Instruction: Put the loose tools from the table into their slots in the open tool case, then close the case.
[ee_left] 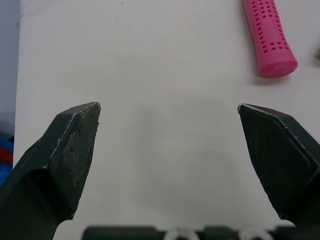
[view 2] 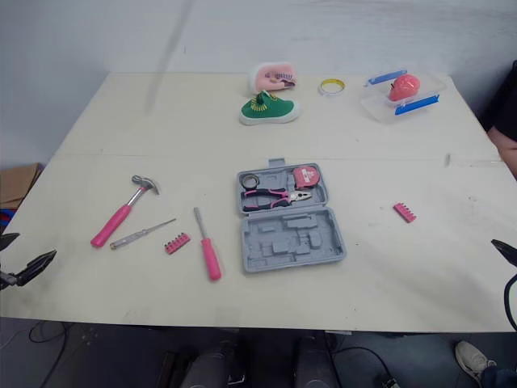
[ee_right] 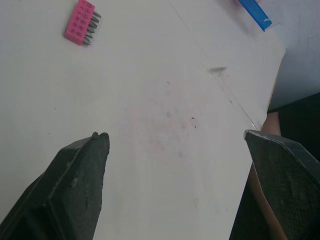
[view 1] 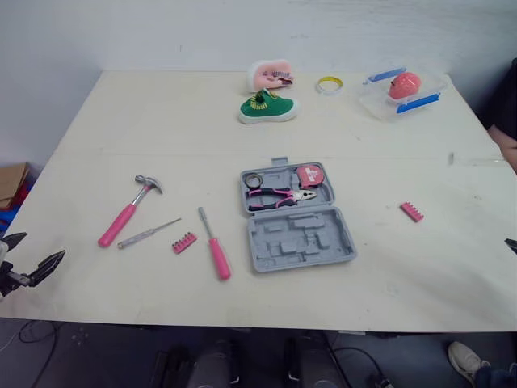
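Head view: the tool case (view 1: 297, 220) lies open, nothing picked up yet. Left wrist: the left gripper (ee_left: 169, 107) is wide apart, and a pink handle (ee_left: 270, 40), likely the hammer's, lies ahead of one fingertip, so grab that next. Right wrist: the right gripper (ee_right: 174, 134) is wide apart too, with the bit strip (ee_right: 80, 22) far ahead.

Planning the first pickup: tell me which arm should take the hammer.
Left. The hammer lies left of the case, near the open left gripper; the right gripper sits off to the case's right.
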